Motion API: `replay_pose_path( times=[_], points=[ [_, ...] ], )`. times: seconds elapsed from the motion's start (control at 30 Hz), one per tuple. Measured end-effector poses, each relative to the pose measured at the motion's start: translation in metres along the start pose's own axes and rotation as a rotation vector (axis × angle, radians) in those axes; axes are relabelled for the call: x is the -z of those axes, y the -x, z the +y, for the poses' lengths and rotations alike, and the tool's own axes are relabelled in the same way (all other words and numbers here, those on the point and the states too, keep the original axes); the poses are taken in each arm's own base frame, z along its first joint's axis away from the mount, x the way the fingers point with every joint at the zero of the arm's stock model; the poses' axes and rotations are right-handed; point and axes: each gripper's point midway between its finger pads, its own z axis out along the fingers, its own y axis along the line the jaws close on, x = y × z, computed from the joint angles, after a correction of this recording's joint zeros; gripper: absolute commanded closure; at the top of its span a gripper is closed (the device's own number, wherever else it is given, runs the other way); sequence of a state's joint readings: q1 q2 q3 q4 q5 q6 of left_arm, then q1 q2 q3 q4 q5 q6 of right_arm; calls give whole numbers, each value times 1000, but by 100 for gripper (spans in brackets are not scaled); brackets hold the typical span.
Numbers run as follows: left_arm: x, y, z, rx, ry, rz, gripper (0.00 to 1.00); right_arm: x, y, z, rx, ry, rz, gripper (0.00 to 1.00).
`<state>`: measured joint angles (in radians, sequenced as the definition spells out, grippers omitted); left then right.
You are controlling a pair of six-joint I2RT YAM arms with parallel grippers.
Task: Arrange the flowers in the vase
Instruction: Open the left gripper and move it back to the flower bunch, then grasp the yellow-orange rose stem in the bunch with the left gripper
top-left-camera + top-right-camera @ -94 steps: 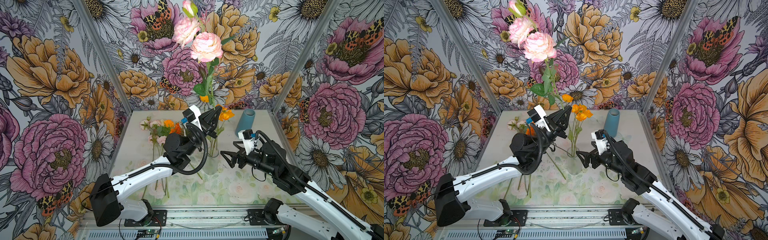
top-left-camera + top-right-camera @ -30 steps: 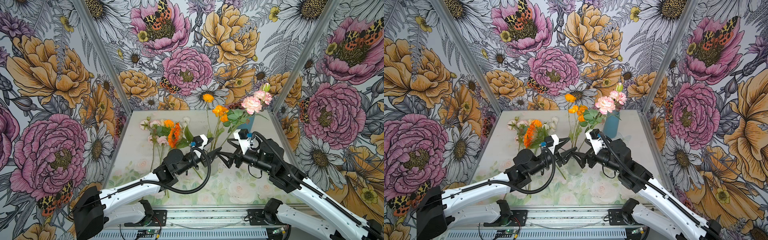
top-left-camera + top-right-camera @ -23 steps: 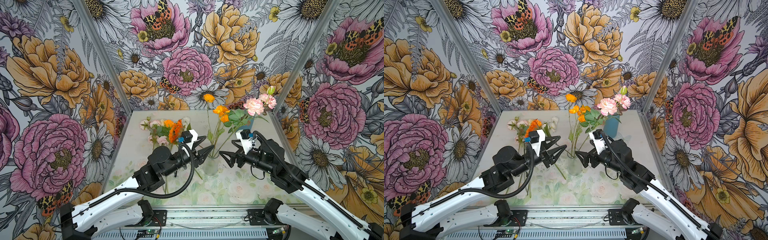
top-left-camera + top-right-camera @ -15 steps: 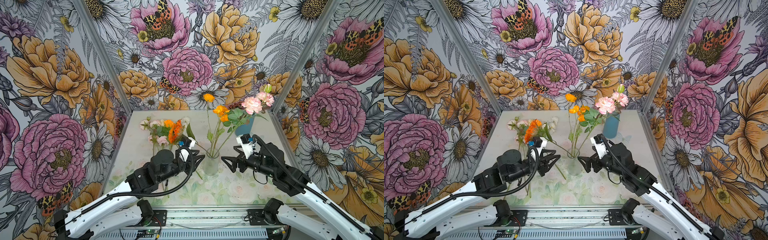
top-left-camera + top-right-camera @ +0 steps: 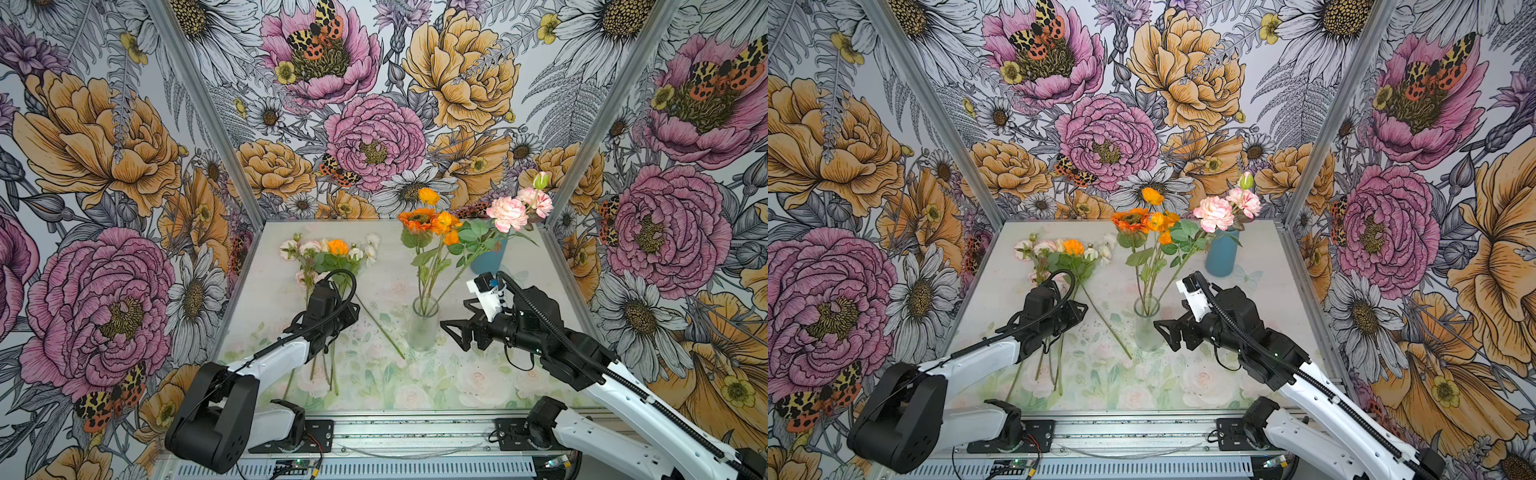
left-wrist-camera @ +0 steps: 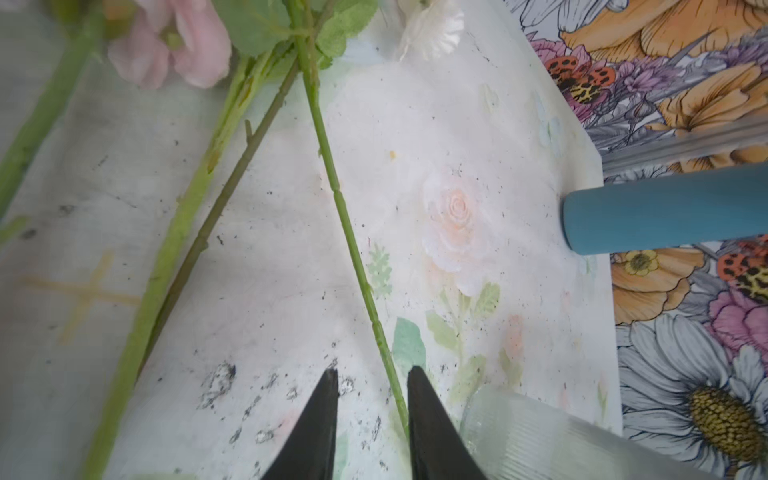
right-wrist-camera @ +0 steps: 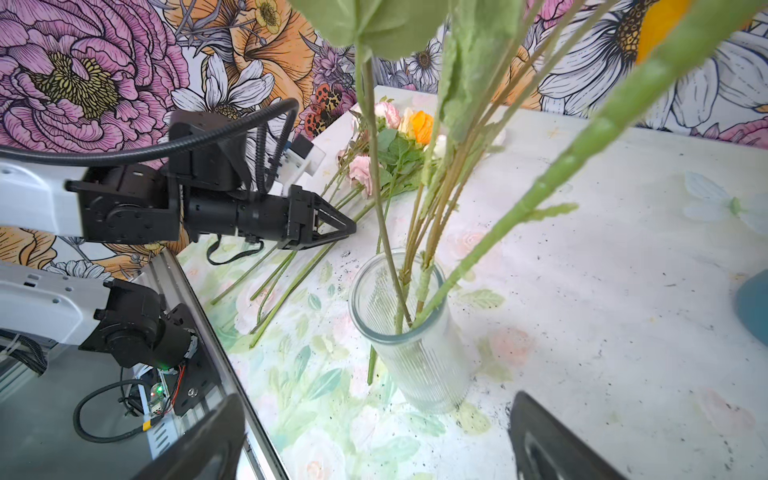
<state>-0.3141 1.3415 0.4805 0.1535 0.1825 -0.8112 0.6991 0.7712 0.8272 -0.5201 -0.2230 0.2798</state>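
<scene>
Lowered left fingers [image 6: 316, 424], narrowly apart, hover above one flower stem [image 6: 353, 249].

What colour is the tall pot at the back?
The tall pot is plain teal-blue, clearest in a top view.

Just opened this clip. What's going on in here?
A two-armed robot is putting flowers into a glass vase in the middle of the table. Orange blooms and pink blooms already stand in it. The left hand is down at the table by the loose bunch, its jaws partly open above one thin green stem, holding nothing. The right hand hovers wide open beside the vase, holding nothing.
</scene>
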Motion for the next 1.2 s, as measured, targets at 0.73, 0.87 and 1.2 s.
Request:
replay_pose_path(
  times=[0.73,0.87,1.2],
  points=[
    [-77,44,3,237,-95,-119,82,-2,-1,0,2,1,7,1],
    [-84,44,7,264,-109,-127,100,-5,-3,-1,0,-2,21,1],
    [-25,63,-37,197,-248,-221,100,-12,-2,-3,3,-5,42,0]
  ],
)
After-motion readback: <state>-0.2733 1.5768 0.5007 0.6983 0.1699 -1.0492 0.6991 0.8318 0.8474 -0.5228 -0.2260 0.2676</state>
